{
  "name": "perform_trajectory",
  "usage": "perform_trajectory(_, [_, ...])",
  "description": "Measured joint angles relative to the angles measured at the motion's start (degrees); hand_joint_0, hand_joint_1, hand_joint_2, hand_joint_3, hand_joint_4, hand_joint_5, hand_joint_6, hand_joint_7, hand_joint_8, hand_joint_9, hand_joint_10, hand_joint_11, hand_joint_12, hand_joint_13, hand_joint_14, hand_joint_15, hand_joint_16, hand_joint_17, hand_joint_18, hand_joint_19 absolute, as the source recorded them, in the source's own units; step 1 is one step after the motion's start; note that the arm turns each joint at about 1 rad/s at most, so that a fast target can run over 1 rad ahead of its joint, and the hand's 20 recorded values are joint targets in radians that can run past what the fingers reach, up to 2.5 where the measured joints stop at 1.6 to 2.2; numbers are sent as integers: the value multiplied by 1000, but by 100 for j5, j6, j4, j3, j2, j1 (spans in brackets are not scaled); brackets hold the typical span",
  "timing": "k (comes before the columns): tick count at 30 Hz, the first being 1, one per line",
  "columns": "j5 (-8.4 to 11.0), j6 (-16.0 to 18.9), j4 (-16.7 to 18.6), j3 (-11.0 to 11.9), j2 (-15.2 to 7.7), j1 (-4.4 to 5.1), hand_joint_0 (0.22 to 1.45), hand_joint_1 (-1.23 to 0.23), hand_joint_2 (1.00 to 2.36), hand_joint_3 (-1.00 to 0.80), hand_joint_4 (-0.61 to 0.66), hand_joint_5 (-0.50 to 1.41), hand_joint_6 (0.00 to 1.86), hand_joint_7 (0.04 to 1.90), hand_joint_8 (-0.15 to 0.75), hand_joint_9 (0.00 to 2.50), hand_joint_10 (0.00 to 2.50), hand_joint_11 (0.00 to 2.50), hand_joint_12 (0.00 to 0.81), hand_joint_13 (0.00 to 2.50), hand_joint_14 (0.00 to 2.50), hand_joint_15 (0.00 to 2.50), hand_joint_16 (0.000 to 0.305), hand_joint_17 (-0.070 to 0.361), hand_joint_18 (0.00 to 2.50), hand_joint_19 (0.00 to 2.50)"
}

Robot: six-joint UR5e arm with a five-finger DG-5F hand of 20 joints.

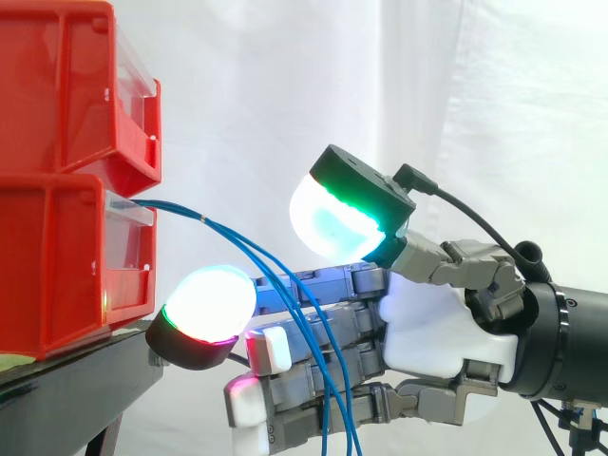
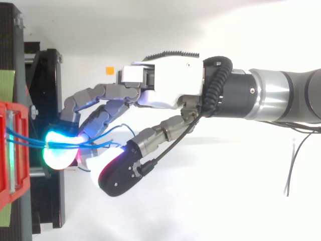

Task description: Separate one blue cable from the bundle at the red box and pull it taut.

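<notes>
cables: blue cables (image 1: 220, 229) droop slack from the lower red box (image 1: 57, 256) across the fingers
hand: hand (image 1: 432, 328) spread apart, nothing pinched
step: looks like singling out one strand
next: probably pinch just one, then draw away from the box

Carrier is the black stand (image 1: 81, 394), low left in the side view and along the left edge in the top view. The lower red bin (image 1: 52, 271) sits directly on its top, open front facing right, front close to the stand's right edge. The upper red bin (image 1: 66, 85) is stacked on the lower one, clear of the stand. A yellow-green strip (image 2: 7, 85) lies flat on the stand top, showing on both sides of the bin from above.
</notes>
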Motion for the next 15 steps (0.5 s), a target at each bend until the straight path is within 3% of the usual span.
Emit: perform_trajectory(15, [-229, -93, -9, 101, 1, -153, 619, -685, 1012, -349, 252, -203, 503, 1004, 321, 836, 11, 1322, 402, 988, 24, 1090, 52, 117, 675, 593])
